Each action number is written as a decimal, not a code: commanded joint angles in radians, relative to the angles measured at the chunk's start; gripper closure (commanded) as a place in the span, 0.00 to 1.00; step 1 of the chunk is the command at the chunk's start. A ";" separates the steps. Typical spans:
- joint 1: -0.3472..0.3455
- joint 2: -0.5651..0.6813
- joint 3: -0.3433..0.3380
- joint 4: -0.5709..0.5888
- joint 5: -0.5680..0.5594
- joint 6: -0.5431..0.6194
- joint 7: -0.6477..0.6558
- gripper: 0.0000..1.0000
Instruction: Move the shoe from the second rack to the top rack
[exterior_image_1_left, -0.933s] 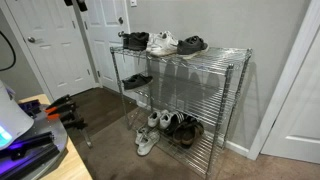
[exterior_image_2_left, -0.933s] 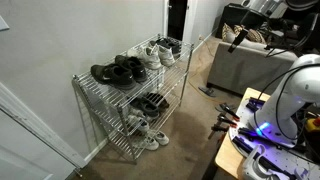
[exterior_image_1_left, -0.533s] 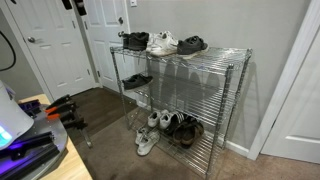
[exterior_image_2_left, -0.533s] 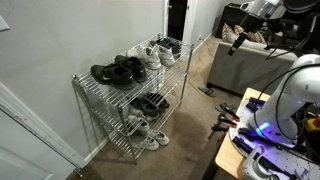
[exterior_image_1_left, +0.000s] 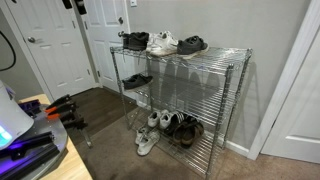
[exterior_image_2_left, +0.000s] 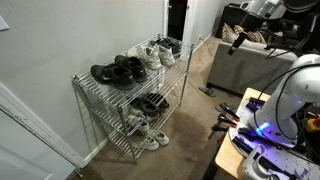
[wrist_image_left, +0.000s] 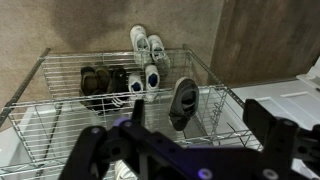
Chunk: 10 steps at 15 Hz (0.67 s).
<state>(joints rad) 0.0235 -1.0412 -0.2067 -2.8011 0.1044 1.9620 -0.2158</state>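
Note:
The shoe (exterior_image_1_left: 137, 81), a low dark sneaker with a pale sole, lies on the second rack (exterior_image_1_left: 190, 92) near its left end. It also shows in the other exterior view (exterior_image_2_left: 150, 103) and in the wrist view (wrist_image_left: 182, 103). The top rack (exterior_image_1_left: 215, 58) holds a black sneaker (exterior_image_1_left: 135, 41), a chunky white sneaker (exterior_image_1_left: 163, 43) and a dark shoe (exterior_image_1_left: 192, 44). My gripper (wrist_image_left: 185, 140) is open and empty. It hangs high in the air, well away from the shelving unit (exterior_image_2_left: 237, 38).
The bottom tier holds white sneakers (exterior_image_1_left: 150, 130) and brown shoes (exterior_image_1_left: 186, 128). White doors (exterior_image_1_left: 55, 50) stand beside the rack. A sofa (exterior_image_2_left: 250, 65) is across the room. A table edge with a clamp (exterior_image_1_left: 62, 108) is near the robot base.

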 joint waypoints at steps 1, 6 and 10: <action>0.038 0.063 0.100 0.003 0.019 0.032 0.039 0.00; 0.109 0.233 0.388 0.001 -0.003 0.253 0.268 0.00; 0.070 0.409 0.540 0.052 -0.074 0.394 0.462 0.00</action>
<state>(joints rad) 0.1309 -0.7736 0.2601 -2.7941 0.0863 2.2792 0.1377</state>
